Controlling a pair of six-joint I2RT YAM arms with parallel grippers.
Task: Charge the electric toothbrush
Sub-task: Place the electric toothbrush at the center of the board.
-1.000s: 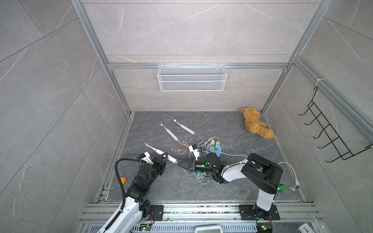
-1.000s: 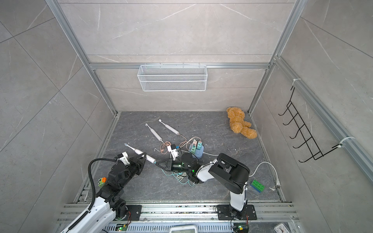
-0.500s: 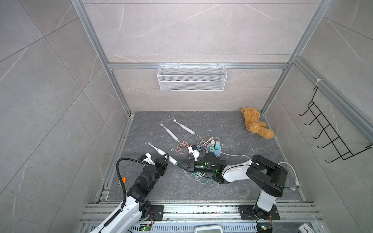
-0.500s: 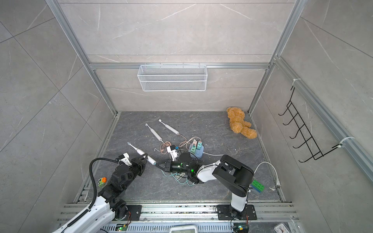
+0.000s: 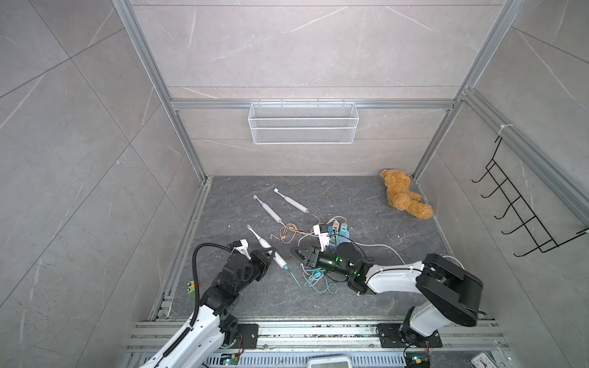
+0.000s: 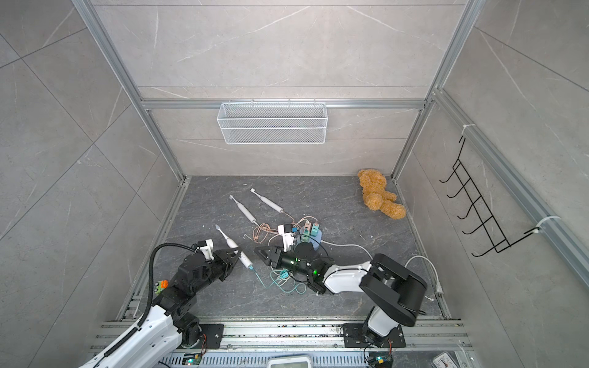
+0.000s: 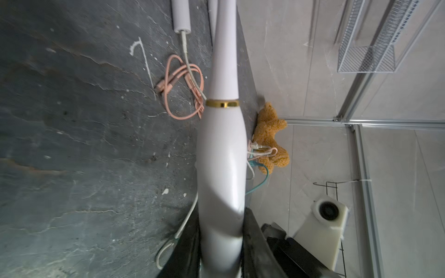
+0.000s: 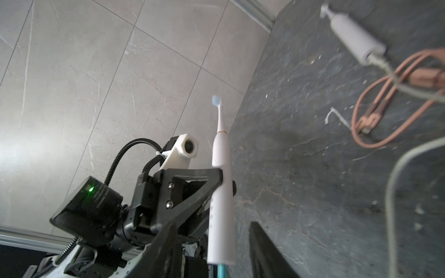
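Toothbrush (image 5: pixel 262 241) stays gripped by left tool (image 5: pixel 272 255); right tool (image 5: pixel 296 255) has opened beside it.

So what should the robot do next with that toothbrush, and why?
Probably draw the right tool back a little. Its jaws stand open beside the base of the white toothbrush, the teal cable already looks plugged into that base, and the left tool is shut on the handle. Backing off would clear the cable before the brush is laid down.
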